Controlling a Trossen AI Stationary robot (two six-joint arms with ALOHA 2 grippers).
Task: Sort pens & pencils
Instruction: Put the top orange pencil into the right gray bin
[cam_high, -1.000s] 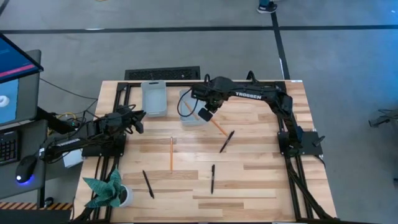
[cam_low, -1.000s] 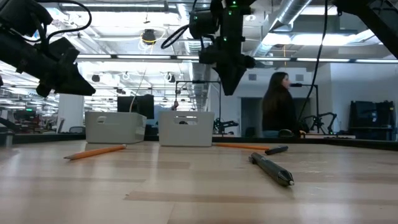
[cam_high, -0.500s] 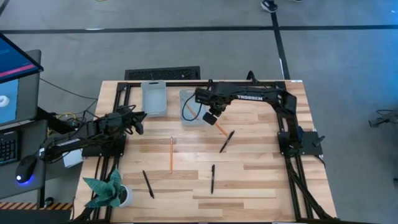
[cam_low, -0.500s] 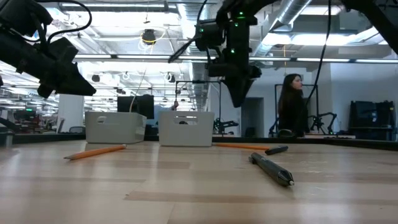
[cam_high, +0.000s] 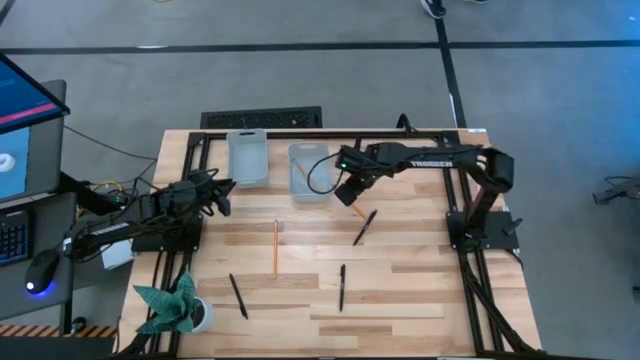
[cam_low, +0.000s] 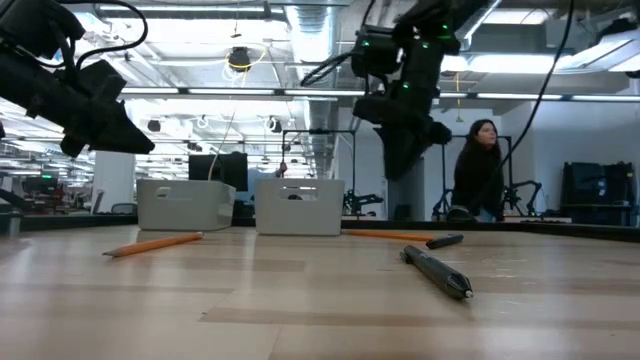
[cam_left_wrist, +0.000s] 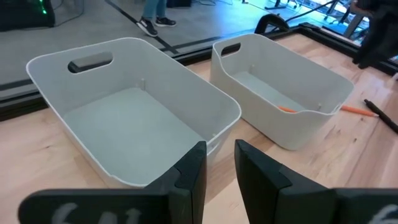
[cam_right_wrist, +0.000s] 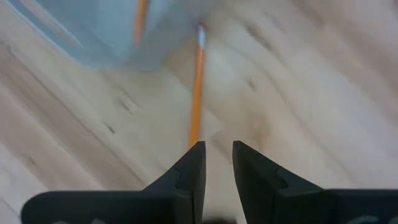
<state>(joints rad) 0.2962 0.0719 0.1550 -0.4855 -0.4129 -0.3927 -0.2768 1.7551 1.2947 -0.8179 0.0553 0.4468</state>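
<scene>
Low view: nearest the camera, right of centre, a black pen (cam_low: 437, 271) lies on the table (cam_low: 300, 310); left of it, farther back, lies a pencil (cam_low: 152, 243), and behind both stand two white bins (cam_low: 185, 204). The right gripper (cam_low: 405, 160) hangs above the table at upper centre-right, having shifted rightward across the frame over the last second, away from the bins. In the judgement of this legend, a delivery is finished and the next pickup begins. Right wrist view adds what the level view cannot: its fingers (cam_right_wrist: 191, 171) stand slightly parted, holding nothing, aimed at a pencil (cam_right_wrist: 196, 93) lying just beside a bin. Left wrist view shows one pencil (cam_left_wrist: 287, 109) already inside the second bin (cam_left_wrist: 280, 87), the first bin (cam_left_wrist: 134, 115) empty, and the left gripper (cam_left_wrist: 216, 168) narrowly parted, also empty. High view shows two more pens (cam_high: 237, 296) in the lower half.
</scene>
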